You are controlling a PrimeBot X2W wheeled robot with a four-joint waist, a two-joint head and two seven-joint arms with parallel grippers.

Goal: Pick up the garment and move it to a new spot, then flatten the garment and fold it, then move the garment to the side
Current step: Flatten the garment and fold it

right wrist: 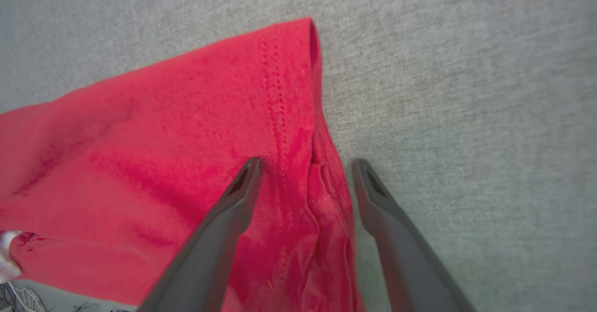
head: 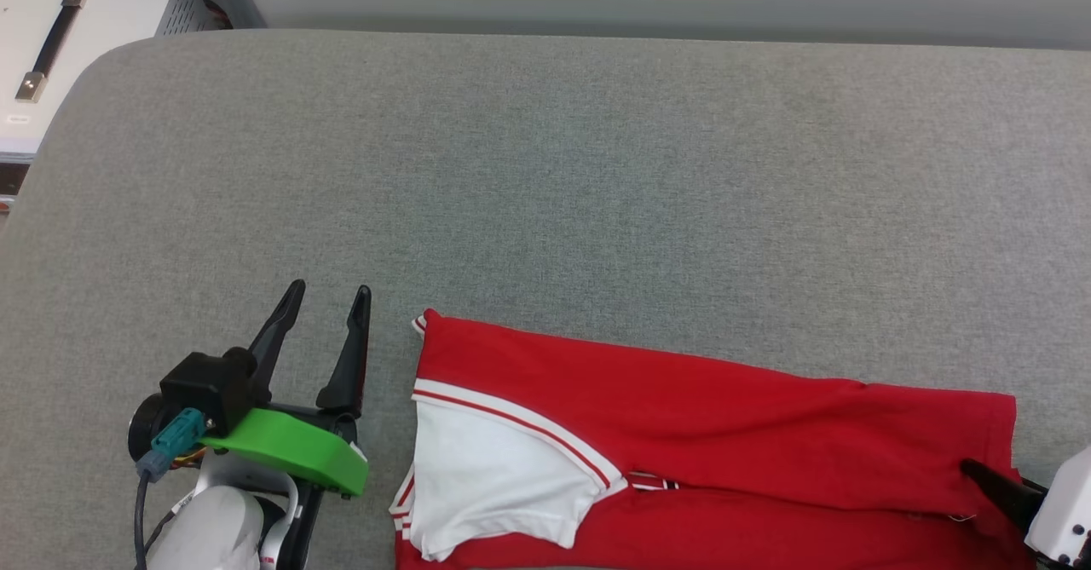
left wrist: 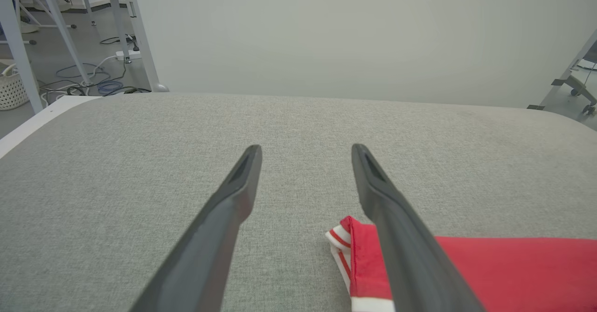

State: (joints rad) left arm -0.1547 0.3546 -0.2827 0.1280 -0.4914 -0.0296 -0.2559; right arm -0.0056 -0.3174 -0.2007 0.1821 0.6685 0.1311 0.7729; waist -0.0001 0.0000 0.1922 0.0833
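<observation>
- Head view: the garment (head: 724, 434) is seen laid along the near edge of the grey padded surface (head: 597, 169), stretched from the middle to the right side of the frame.
- A long red band is formed by the cloth, with the white sleeve (head: 486, 468) turned in on top at the left end. The lettering and number are not seen.
- The left gripper (head: 331, 289) is held just beside the garment's left end, over bare surface. Its fingers are spread apart and nothing is gripped.
- Left wrist view: the striped corner of the garment (left wrist: 359, 251) is seen beside and partly under the right-hand finger, inside the gap between the fingers.
- Right wrist view: the right gripper (right wrist: 306, 162) is set astride the stitched hem at the garment's right end. Its fingers are spread wide, one over red cloth and one over grey surface, and no cloth is pinched. Contact with the cloth cannot be judged.
- Progress, as judged: the garment looks placed, smoothed and folded at least once lengthwise, though some wrinkling is noted near the hem.
- Left to do, as judged: any further fold to shorten the band, then the move to the side.
</observation>
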